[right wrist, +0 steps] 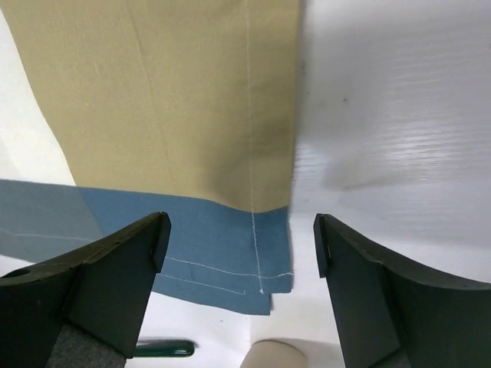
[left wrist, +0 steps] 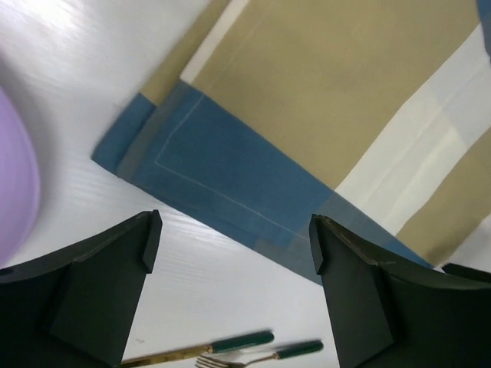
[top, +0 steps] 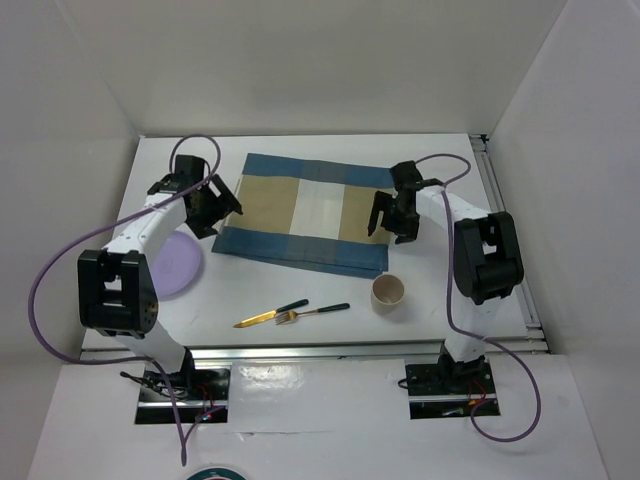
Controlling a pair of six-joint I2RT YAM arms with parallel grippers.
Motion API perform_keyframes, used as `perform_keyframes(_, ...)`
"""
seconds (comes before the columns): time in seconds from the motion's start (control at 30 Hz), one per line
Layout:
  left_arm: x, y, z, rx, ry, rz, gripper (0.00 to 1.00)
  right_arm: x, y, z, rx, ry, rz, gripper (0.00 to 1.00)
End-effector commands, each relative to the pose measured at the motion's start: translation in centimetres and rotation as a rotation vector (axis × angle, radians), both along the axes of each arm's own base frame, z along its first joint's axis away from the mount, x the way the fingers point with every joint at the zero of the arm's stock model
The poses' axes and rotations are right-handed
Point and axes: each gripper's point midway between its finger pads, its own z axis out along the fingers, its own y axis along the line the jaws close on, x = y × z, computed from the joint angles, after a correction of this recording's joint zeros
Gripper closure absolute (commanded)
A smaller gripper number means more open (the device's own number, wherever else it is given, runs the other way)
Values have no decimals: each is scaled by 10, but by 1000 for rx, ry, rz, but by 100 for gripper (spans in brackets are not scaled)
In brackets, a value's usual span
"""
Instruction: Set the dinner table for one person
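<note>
Across the white tabletop [top: 260,285] that fills my view, the placemat [top: 305,212] lies flat at the middle. My left hand [top: 215,207] hangs over its near left corner and my right hand [top: 393,222] over its right edge, both spread wide and empty. Nearer me sit the purple plate [top: 180,265], knife [top: 270,313], fork [top: 315,313] and cup [top: 388,293].

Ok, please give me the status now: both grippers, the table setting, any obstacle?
Left gripper open, empty, over placemat left corner. Right gripper open, empty, at its right edge. Dinner table: plate, cup, fork, knife beside placemat. Nothing blocking.
</note>
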Motion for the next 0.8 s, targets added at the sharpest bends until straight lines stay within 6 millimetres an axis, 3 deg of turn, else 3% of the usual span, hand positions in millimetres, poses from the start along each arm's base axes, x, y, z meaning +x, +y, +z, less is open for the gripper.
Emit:
perform_keyframes(0.0, 11, 22, 35, 163, -72, -3, 4, 15, -6, 37, -67, -92, -12, 13)
perform_keyframes(0.03, 8, 16, 32, 193, -46, -19, 9, 17, -6, 42, -66, -98, -12, 14)
perform_keyframes(0.1, 19, 14, 32, 259, -53, -74, 34, 30, 3, 56, -54, -140, -1, 22)
perform_keyframes(0.13, 24, 6, 29, 265, -50, -103, 46, 30, 16, 58, -40, -146, 30, 27)
perform_keyframes(0.17, 34, 2, 34, 254, -58, -119, 59, 36, 26, 58, -30, -149, 46, 43)
perform_keyframes(0.2, 40, -4, 12, 268, -4, -156, 79, 38, 34, 57, -20, -146, 63, 51)
perform_keyframes(0.27, 49, -6, -5, 288, 54, -164, 100, 40, 49, 40, -15, -113, 94, 71)
perform_keyframes(0.3, 57, -4, -2, 304, 74, -148, 100, 42, 62, 41, 16, -111, 122, 77)
perform_keyframes(0.33, 59, -4, -27, 309, 141, -158, 100, 37, 70, 34, 36, -83, 134, 80)
perform_keyframes(0.37, 61, -2, -34, 323, 159, -154, 100, 39, 75, 26, 55, -68, 144, 83)
perform_keyframes(0.5, 62, -4, -64, 320, 226, -168, 100, 27, 95, 1, 90, -14, 175, 85)
perform_keyframes(0.67, 34, -3, -95, 302, 323, -154, 100, 4, 82, -30, 49, 69, 142, 85)
perform_keyframes(0.7, 16, -3, -103, 288, 364, -166, 100, -4, 79, -36, 47, 87, 132, 85)
perform_keyframes(0.73, 10, -5, -106, 273, 367, -162, 100, -7, 68, -43, 15, 99, 109, 85)
perform_keyframes(0.77, 6, -7, -108, 258, 363, -157, 100, -9, 65, -37, 11, 89, 95, 86)
